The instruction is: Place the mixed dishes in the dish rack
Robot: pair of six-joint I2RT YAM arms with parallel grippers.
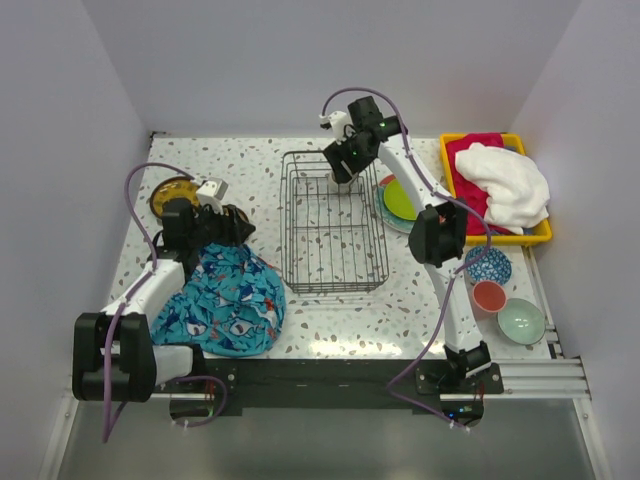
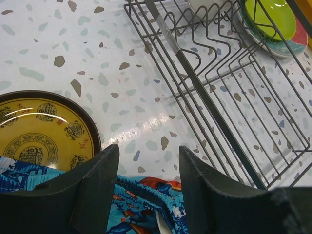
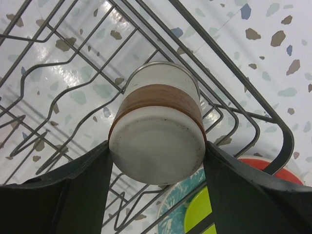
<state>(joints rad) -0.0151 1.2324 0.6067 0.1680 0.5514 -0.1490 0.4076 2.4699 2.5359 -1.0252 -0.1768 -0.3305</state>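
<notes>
The speckled bench has the dish rack sitting pretty much in the middle. The blue patterned cloth is bunched up to the rack's left. Over on the far right is a yellow tray piled with red and white cloth.

For plates, the yellow-olive plate is flat on the bench, left of the rack, with its near edge tucked under the cloth. The lime-green plate is stacked on the teal-and-red plate, just outside the rack's right side.

The mint bowl, blue patterned bowl and pink cup are clustered near the right front.

The right gripper has its fingers pressed on both sides of the cream cup, which is upside down near the middle of the rack's far side. The left gripper is partly open with nothing in it, over the cloth's edge.
</notes>
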